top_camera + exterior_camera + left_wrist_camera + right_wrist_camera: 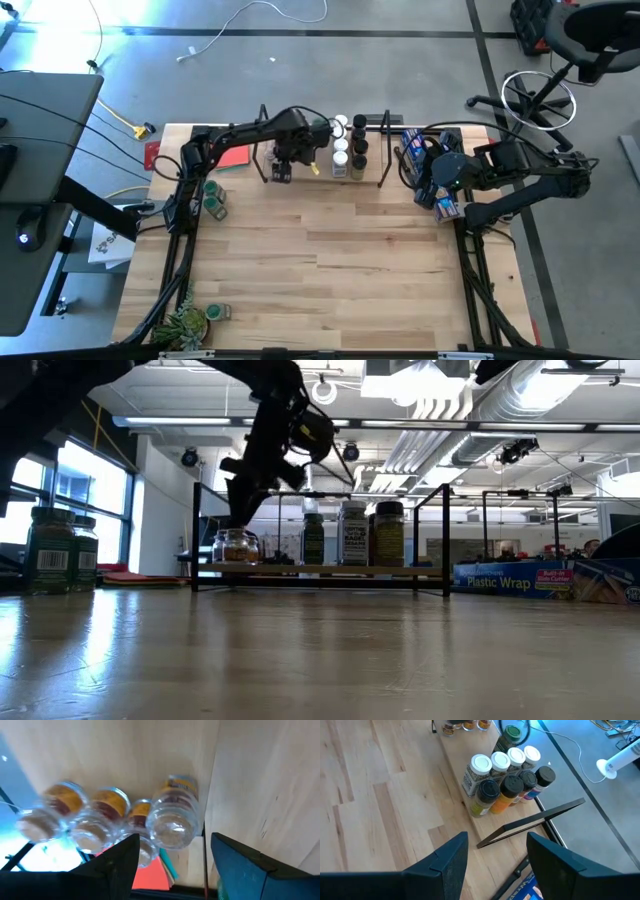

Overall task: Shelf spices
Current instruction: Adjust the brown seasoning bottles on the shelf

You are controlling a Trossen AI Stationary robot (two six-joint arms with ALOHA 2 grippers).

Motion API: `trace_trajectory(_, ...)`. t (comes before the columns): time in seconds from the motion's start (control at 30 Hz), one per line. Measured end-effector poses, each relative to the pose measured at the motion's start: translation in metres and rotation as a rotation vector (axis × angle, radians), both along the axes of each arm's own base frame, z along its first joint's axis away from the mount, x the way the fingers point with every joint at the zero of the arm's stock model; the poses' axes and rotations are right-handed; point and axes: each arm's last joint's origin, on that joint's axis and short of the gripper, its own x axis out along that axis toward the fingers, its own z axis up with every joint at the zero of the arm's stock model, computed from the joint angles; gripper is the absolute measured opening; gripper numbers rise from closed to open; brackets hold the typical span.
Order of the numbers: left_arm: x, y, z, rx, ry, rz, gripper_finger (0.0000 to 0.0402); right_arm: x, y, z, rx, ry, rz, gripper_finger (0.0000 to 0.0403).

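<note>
Clear jars (172, 820) blurred, shelf (165, 755) cropped

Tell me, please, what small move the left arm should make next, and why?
Probably lift the left gripper straight up from the shelf. Its fingers stand open above the clear jar, which appears to sit on the board beside other clear jars; two green-lidded jars wait on the table.

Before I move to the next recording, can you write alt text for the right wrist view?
A cluster of spice jars, four white-lidded behind four black-lidded, stands on the light-wood shelf near its black wire end frame. The right end effector hangs over the table with its dark fingers apart, holding nothing, and a blue printed packet lies beside it.
</note>
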Motion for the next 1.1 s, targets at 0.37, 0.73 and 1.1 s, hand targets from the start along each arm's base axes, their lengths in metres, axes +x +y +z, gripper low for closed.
trace_trajectory(0.37,0.007,0.014,0.062,0.061,-0.318,0.325,0.0230,0.000,0.000,0.000,-0.010,0.008,0.013,0.0197)
trace_trajectory(0.73,-0.028,0.072,0.063,0.103,-0.368,0.772,0.0124,0.000,0.000,0.000,-0.019,0.015,0.023,0.0197)
trace_trajectory(1.1,-0.032,0.056,0.082,-0.091,-0.446,0.626,0.0049,0.000,-0.001,0.000,-0.055,0.025,0.025,0.0197)
